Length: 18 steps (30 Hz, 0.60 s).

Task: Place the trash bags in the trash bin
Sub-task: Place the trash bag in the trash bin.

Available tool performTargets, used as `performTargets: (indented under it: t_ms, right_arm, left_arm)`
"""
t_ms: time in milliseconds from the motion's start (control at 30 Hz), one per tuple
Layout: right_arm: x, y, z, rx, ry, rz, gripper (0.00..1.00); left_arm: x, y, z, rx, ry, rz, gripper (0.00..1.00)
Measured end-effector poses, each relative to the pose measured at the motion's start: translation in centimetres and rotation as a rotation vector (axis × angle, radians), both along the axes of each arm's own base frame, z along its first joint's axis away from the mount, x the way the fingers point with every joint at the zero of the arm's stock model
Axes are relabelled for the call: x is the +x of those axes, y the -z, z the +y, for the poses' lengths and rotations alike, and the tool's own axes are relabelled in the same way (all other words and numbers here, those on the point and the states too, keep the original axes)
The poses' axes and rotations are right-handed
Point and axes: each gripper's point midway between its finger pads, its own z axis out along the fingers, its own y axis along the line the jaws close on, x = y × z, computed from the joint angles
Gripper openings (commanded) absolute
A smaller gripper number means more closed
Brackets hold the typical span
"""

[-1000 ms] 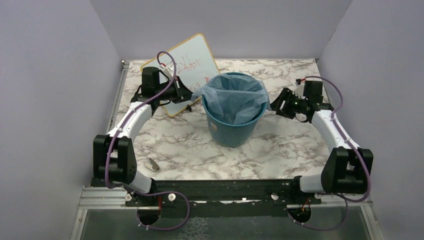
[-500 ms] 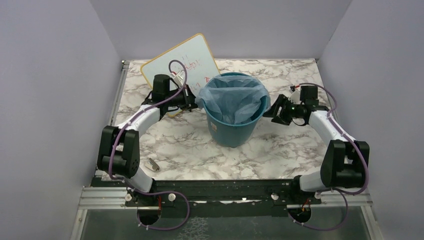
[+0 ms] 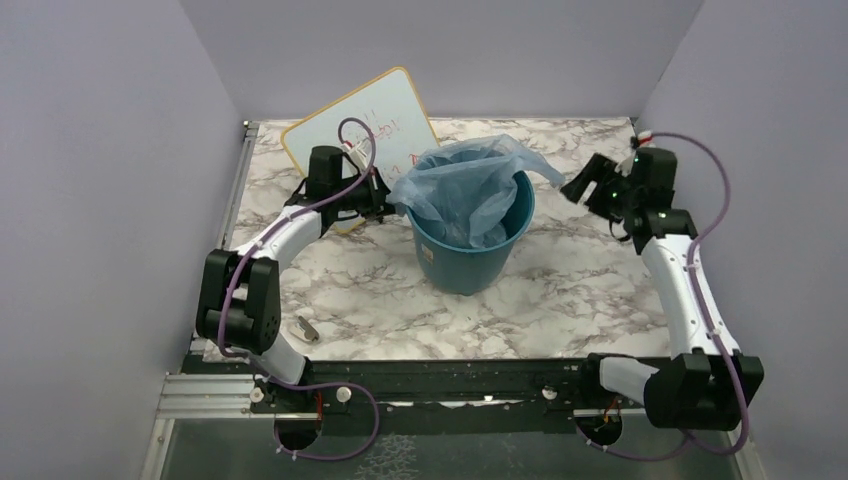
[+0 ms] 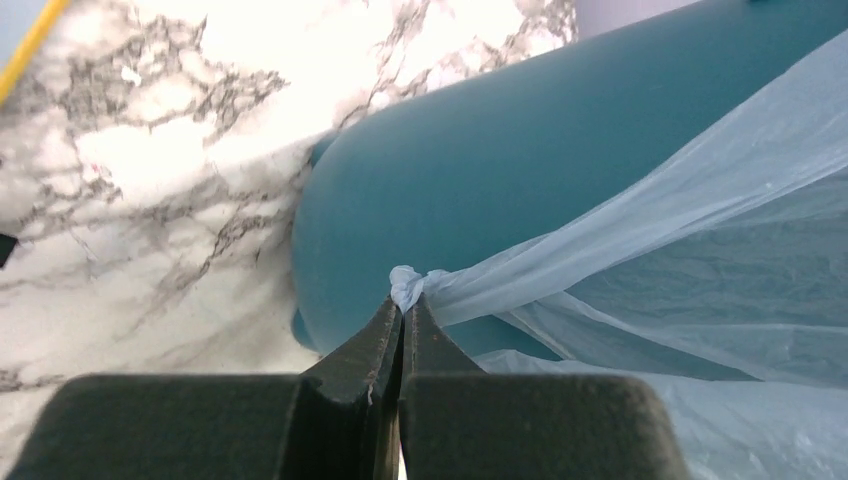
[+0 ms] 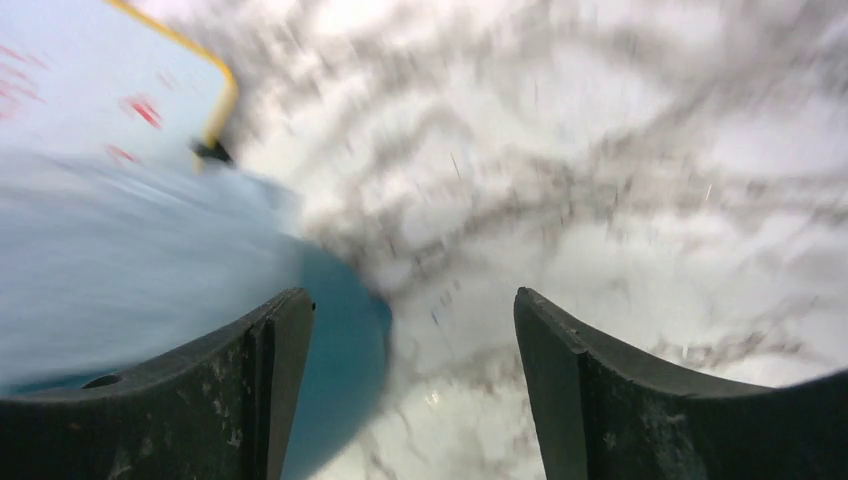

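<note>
Firstly, left gripper: jaws pressed together, clamped on a small bunched corner of the trash bag. From the pinch the film pulls taut, up and across the outer wall of the trash bin. The gripper sits just beside the bin's left rim, low, close to the wall.

Right gripper: fingers well apart, nothing between them. The wrist view is blurred; marble shows in the gap and the bin's teal edge at lower left. From above, this gripper sits raised to the right of the bin, near the tip of a loose flap of bag. Contact with the flap cannot be told.

Bag: pale blue and crinkled, mostly inside the bin. Its mouth is drawn out over the left rim, and the right side stands above the rim and reaches right.

Bin: upright, mid-table, between the two arms.

Whiteboard: yellow-edged with red marks, tilted, at back left behind the left arm.

Small object: lies on the marble near the left arm's base, too small to identify.
</note>
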Motion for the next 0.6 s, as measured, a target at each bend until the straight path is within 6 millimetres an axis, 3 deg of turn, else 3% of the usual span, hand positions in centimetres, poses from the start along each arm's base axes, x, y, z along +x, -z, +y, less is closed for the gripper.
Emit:
performTargets:
  t_ms: [133,267,367,433,500,600]
  right_arm:
    - [2.8,-9.7,-0.6,-0.031,0.012,-0.228,0.79]
    - [4.5,-16.1,1.0,-0.001,-0.088,-0.394,0.75]
    - [4.4,-17.9,3.7,0.040,-0.260,-0.486,0.71]
    - [4.5,-18.1,5.5,0.063,-0.381,-0.510,0.71]
    - [5.1,-17.5,7.6,0.049,-0.505,-0.509,0.71]
    - [5.2,-15.4,12.5,-0.040,-0.711,-0.502,0.71]
  left_arm:
    - [0.7,-2.7,0.1,0.009,-0.009,-0.079,0.02]
    - [1.0,-5.7,0.4,0.023,-0.012,-0.172,0.04]
    - [1.3,-6.9,0.5,0.032,-0.010,-0.213,0.04]
    - [1.3,-6.9,0.5,0.037,-0.006,-0.217,0.05]
    - [1.1,-6.7,0.6,0.043,-0.002,-0.210,0.06]
    - [1.0,-6.5,0.6,0.051,0.003,-0.204,0.06]
